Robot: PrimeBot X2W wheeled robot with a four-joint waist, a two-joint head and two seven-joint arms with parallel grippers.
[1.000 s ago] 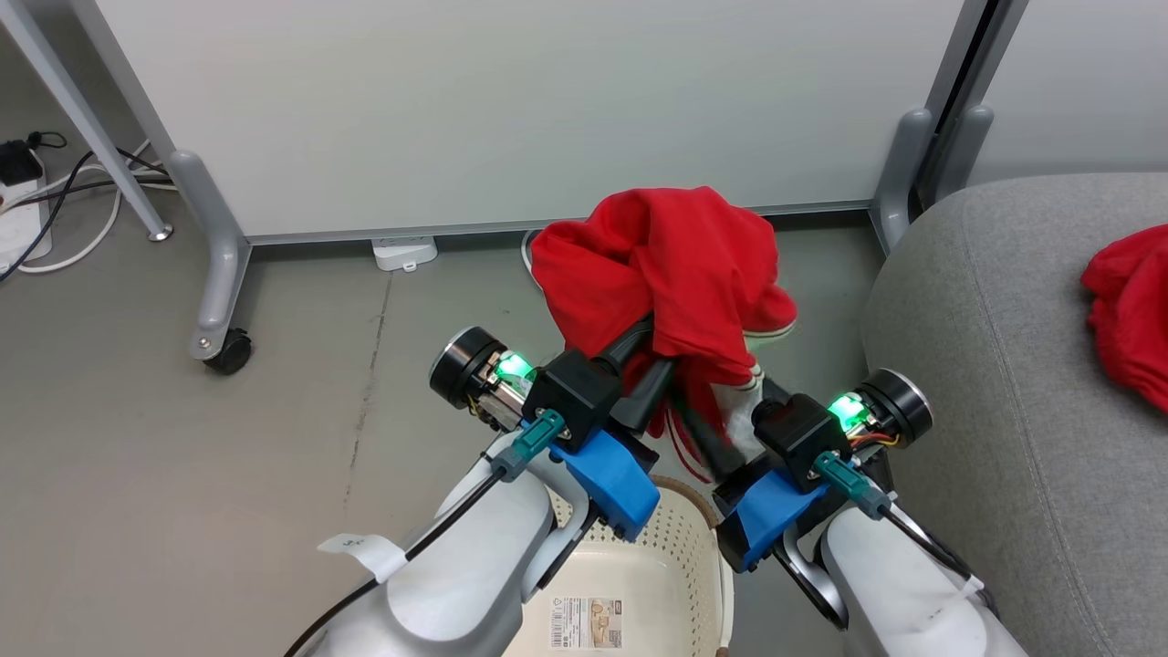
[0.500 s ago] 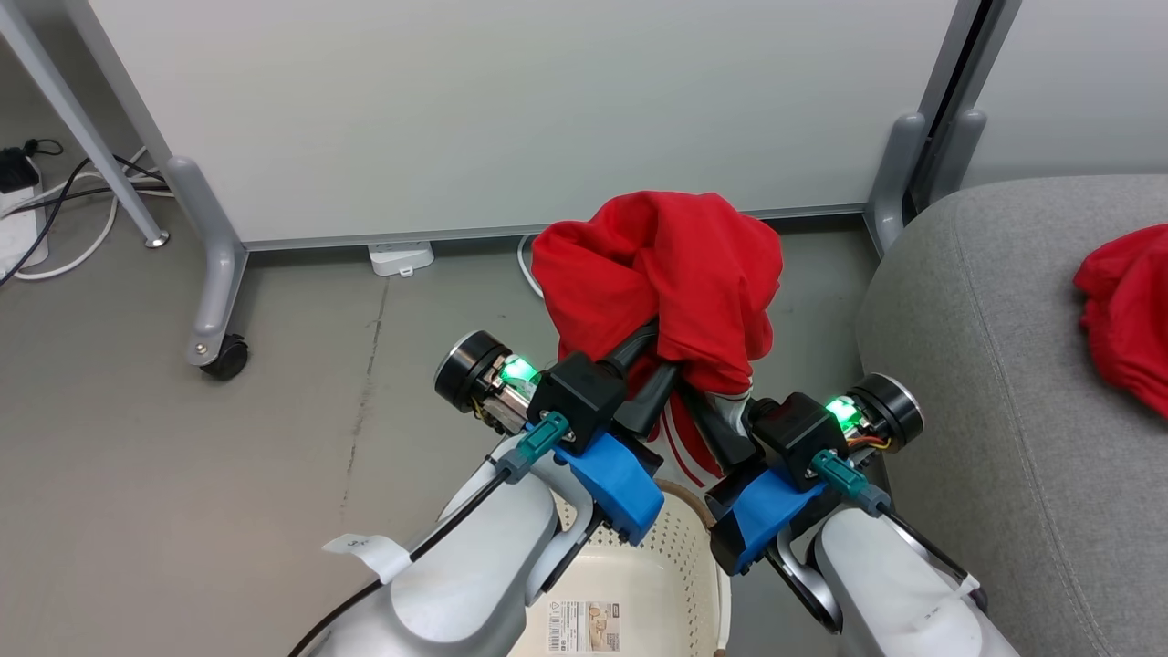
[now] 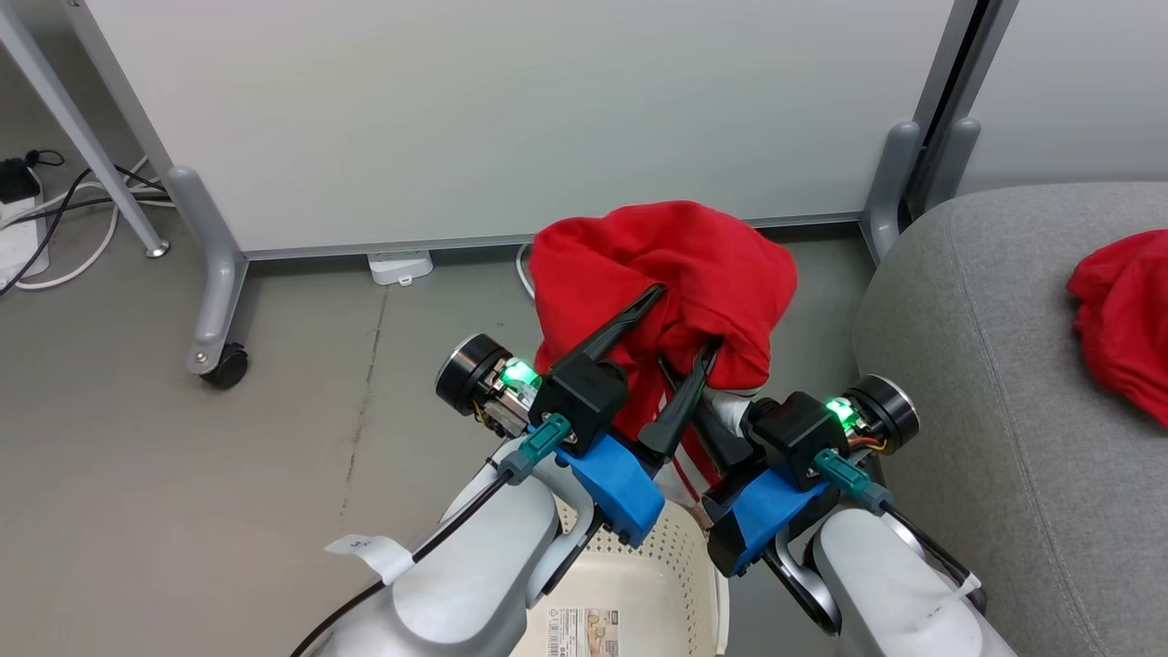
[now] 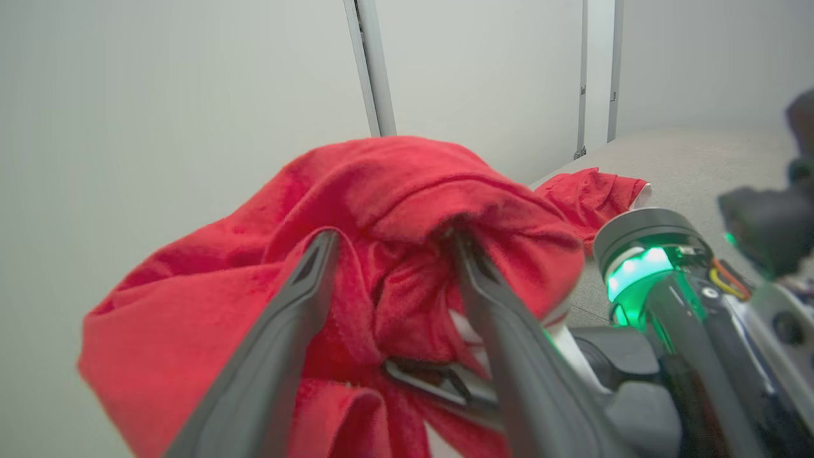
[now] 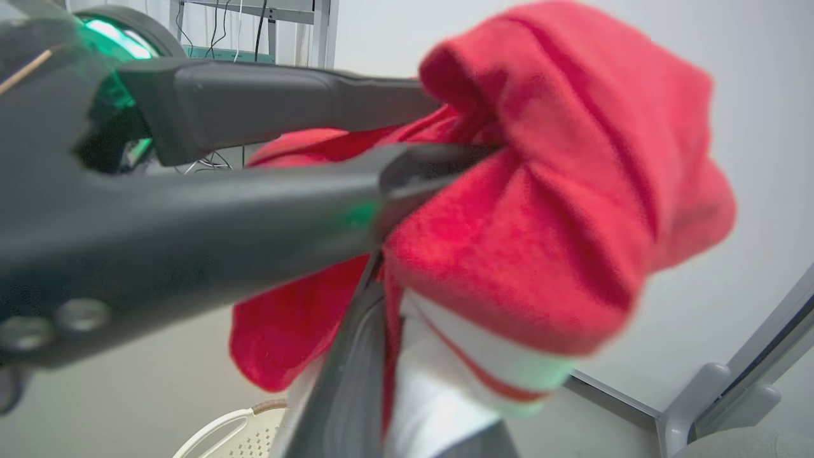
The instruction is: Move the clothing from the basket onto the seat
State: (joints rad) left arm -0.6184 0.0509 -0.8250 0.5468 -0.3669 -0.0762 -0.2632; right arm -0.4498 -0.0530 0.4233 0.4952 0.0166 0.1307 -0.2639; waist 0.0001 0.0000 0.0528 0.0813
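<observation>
Where the lifted garment point(image 3: 666, 265) hangs: bright red soft fabric with a white panel and red-and-white striped trim, bunched in the air above the far rim of the basket point(image 3: 680, 566), clear of it
Basket: cream-white perforated plastic with a brown woven-look rim, standing on the grey floor point(image 3: 274, 429) between the two pale forearms; a printed label point(image 3: 584, 630) shows on its inner bottom
Left jaws: spread wide, their two long dark fingers point(image 3: 620, 324) splayed; red cloth drapes over the tips and sags between them, and they pinch nothing
Right jaws: closed on the lower folds of the lifted garment, under the bunch where the white panel shows, crossing beneath the left fingers
Second garment point(image 3: 1118, 319): crumpled red fabric lying on the sofa, to the right of the basket and well apart from it
Sofa point(image 3: 985, 383): large, grey, fabric-upholstered, rounded at the edge, just to the right of the basket
Partition panel point(image 3: 502, 119): pale grey, on grey legs, upright beyond the basket; one black caster point(image 3: 225, 365) sits beyond and left of the basket
Power strip point(image 3: 399, 265): white, on the floor at the partition's foot, beyond the basket
</observation>
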